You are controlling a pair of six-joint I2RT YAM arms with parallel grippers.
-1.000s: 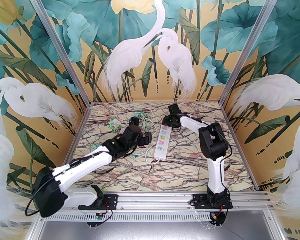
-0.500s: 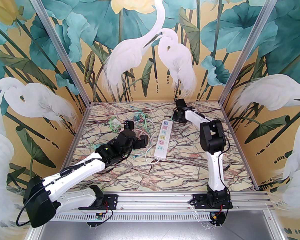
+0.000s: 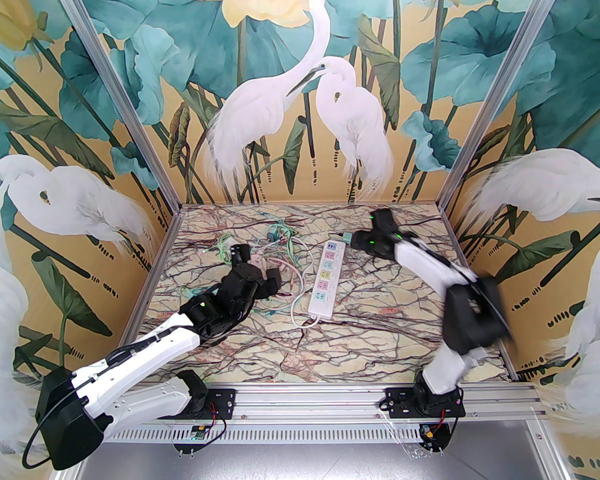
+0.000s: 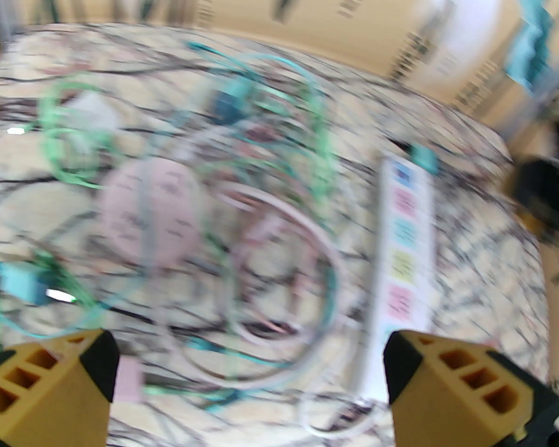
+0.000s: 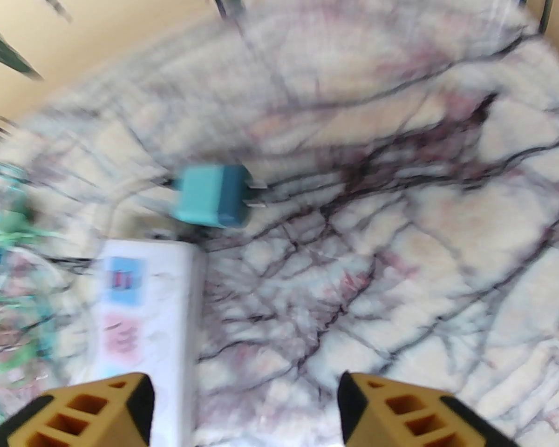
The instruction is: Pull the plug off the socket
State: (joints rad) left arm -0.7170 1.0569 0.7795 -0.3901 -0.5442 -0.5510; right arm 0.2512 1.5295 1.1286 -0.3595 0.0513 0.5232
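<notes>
The socket is a white power strip (image 3: 325, 278) with coloured outlets, lying mid-table; I also see it as the strip (image 5: 144, 305) and the strip (image 4: 403, 254). The teal plug (image 5: 212, 196) lies on its side on the marble just past the strip's far end, prongs bare and pointing right; from above the plug (image 3: 346, 238) sits beside that end. My right gripper (image 5: 244, 408) is open and empty, a little back from the plug, also seen as the right gripper (image 3: 361, 241). My left gripper (image 4: 251, 366) is open and empty over the cable tangle, left of the strip.
A tangle of green, pink and white cables (image 3: 275, 248) with small adapters lies left of the strip, and the strip's white cord (image 3: 300, 318) loops at its near end. Painted walls close in the table (image 3: 380, 338) on three sides.
My right gripper opened and let go of the teal plug, which now lies on the table; that arm swung back to the right. My left arm drew back towards the near left.
</notes>
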